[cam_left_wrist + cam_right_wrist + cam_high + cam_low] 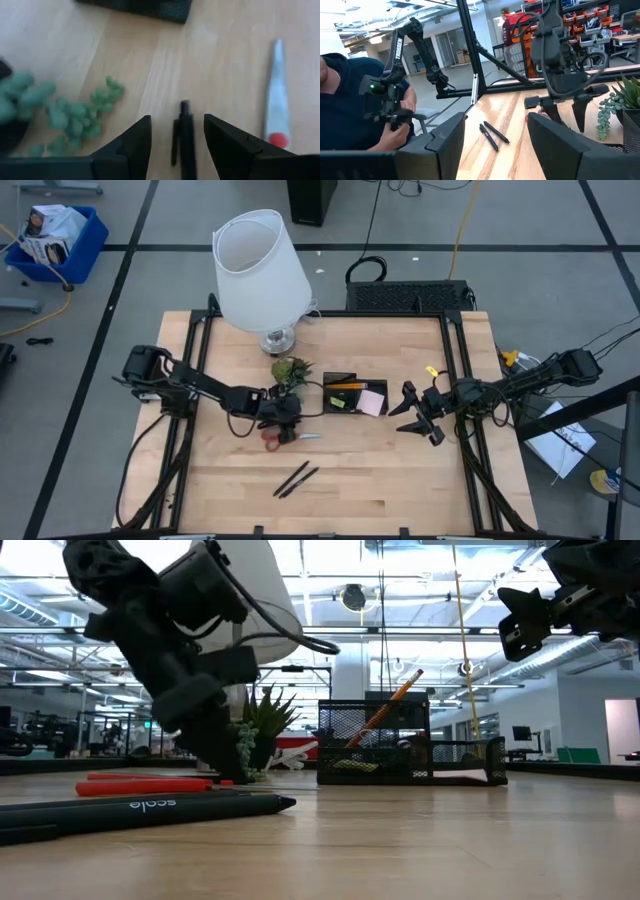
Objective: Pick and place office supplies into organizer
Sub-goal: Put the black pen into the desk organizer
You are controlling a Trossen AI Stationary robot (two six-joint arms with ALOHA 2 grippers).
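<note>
My left gripper (pixel 285 425) (pixel 177 135) is open and low over the table, beside the plant. A thin black pen (pixel 185 137) lies between its fingers, with a gap showing on each side. The red-handled scissors (pixel 272 439) (pixel 150 783) lie flat just near of the gripper, their blade (pixel 275 100) off to one side. The black organizer (pixel 355 395) (pixel 410 745) holds an orange pencil (pixel 390 705), a pink sticky pad (pixel 372 402) and a yellow-green piece (pixel 338 403). Two more black pens (pixel 295 478) lie nearer the front edge. My right gripper (pixel 420 415) (pixel 495 145) hangs open, raised, right of the organizer.
A white-shaded lamp (pixel 260 270) stands at the far left of the table. The small green plant (pixel 290 370) (pixel 75 115) sits close to my left fingers. A person (pixel 350 105) holding a controller is in the room beyond the table. Bare wood (pixel 400 480) lies toward the near right.
</note>
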